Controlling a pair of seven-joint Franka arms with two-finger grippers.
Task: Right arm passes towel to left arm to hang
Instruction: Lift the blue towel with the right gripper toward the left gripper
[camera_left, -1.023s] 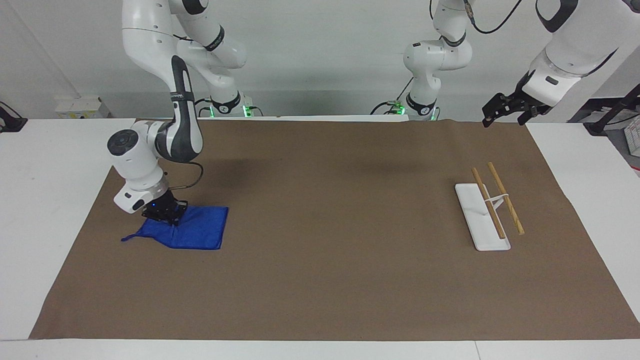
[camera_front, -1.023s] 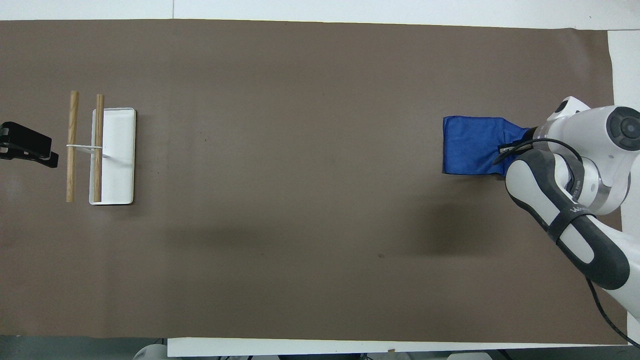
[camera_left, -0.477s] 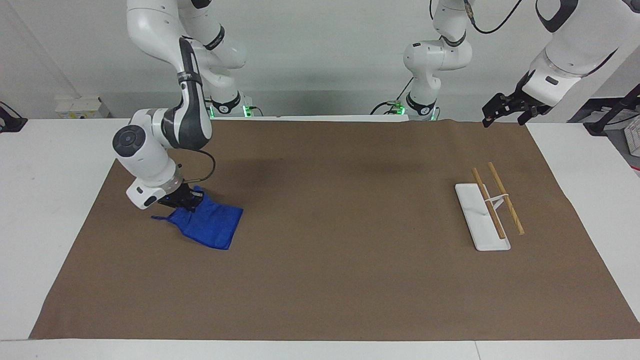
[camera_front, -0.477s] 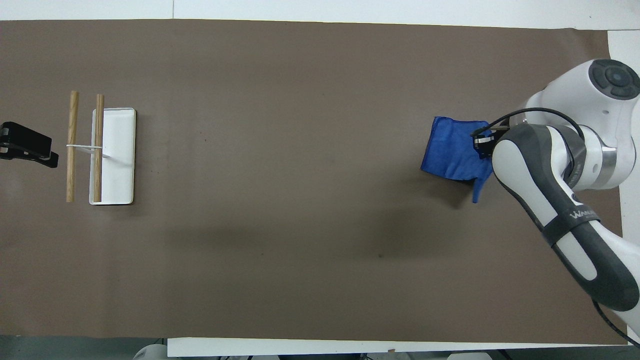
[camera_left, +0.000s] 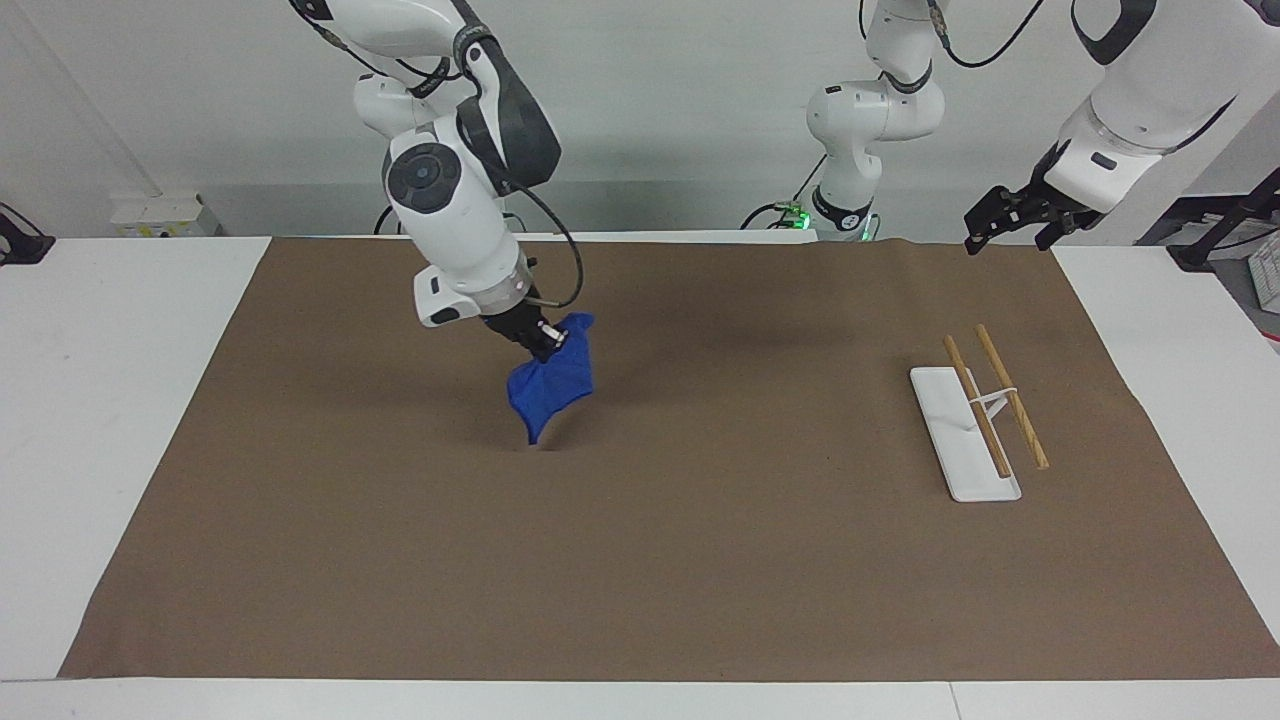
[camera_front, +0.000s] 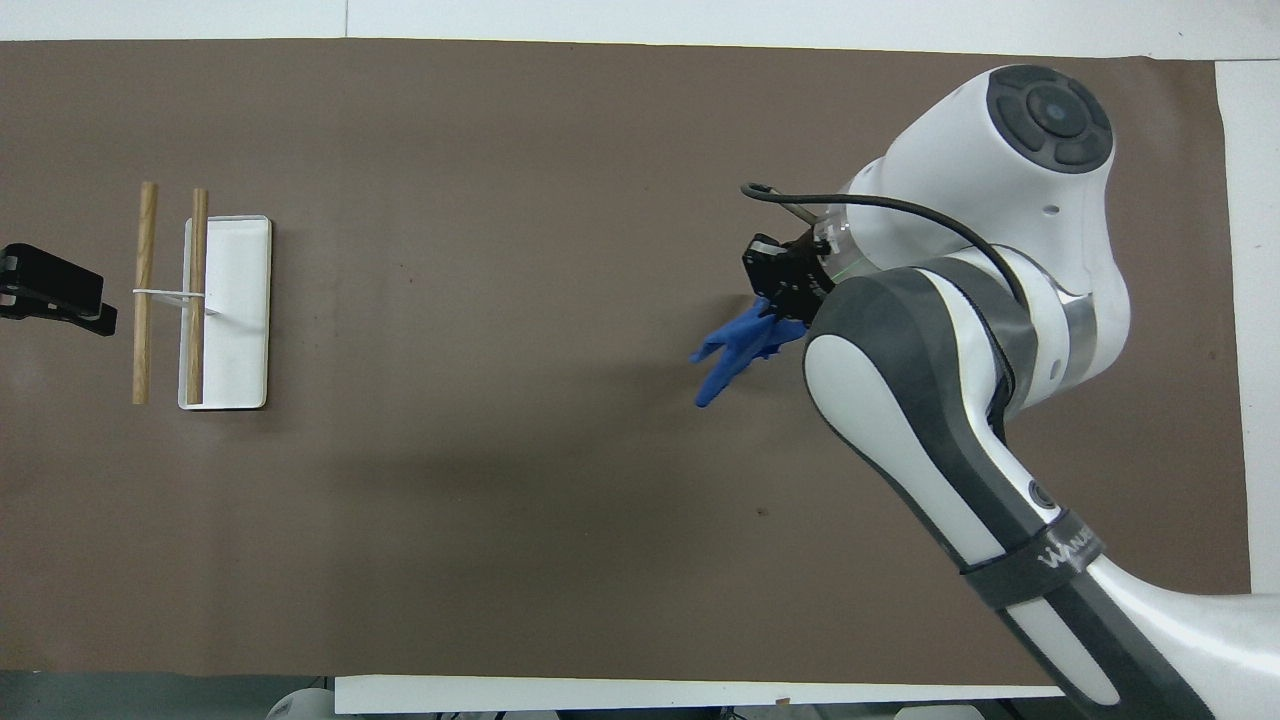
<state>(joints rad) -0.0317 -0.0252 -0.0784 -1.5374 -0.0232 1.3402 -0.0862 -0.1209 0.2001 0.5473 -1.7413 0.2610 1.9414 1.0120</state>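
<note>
Covering most of the white desk, a brown rectangular mat carries a white rack with two wooden rods at three o'clock in the facing view. The right arm's end effector, clamped on one edge of the small bright blue terry towel, holds it hanging clear above the mat, around ten o'clock. The left arm's end effector waits open above the mat's edge at two o'clock. Pickup looks done; handover and hanging remain.
</note>
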